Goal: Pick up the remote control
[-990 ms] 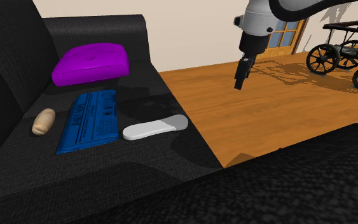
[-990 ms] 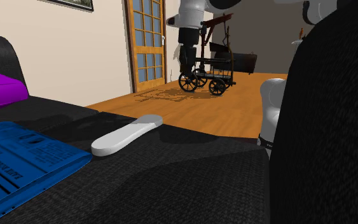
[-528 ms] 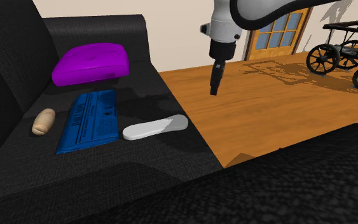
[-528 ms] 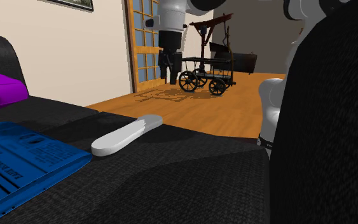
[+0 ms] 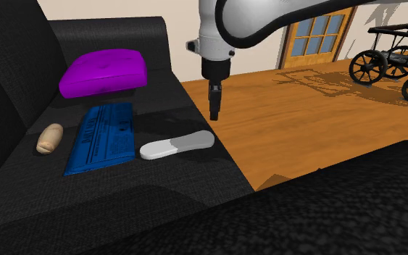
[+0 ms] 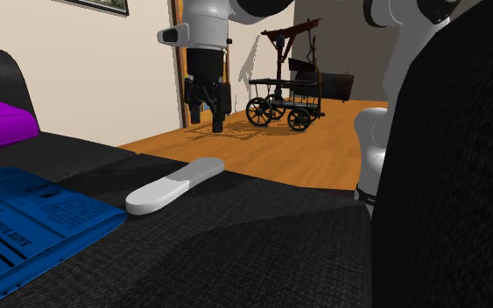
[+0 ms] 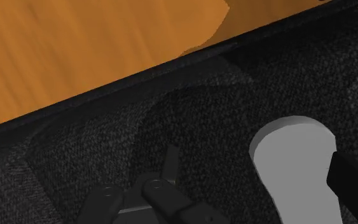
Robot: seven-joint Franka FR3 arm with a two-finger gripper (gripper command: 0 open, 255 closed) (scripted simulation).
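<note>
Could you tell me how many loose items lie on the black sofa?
4: purple cushion at the back, blue paper before it, tan oval object on the paper's left in the shoulder view, grey remote control on its right. None seems hidden.

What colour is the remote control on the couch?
The remote control is plain light grey; the shoulder view shows it best.

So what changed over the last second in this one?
The arm swung toward the shoulder view's left and lower, carrying its open jaws from above the wooden floor to above one end of the remote. Nothing gripped. Remote, blue booklet and purple cushion stayed put.
</note>
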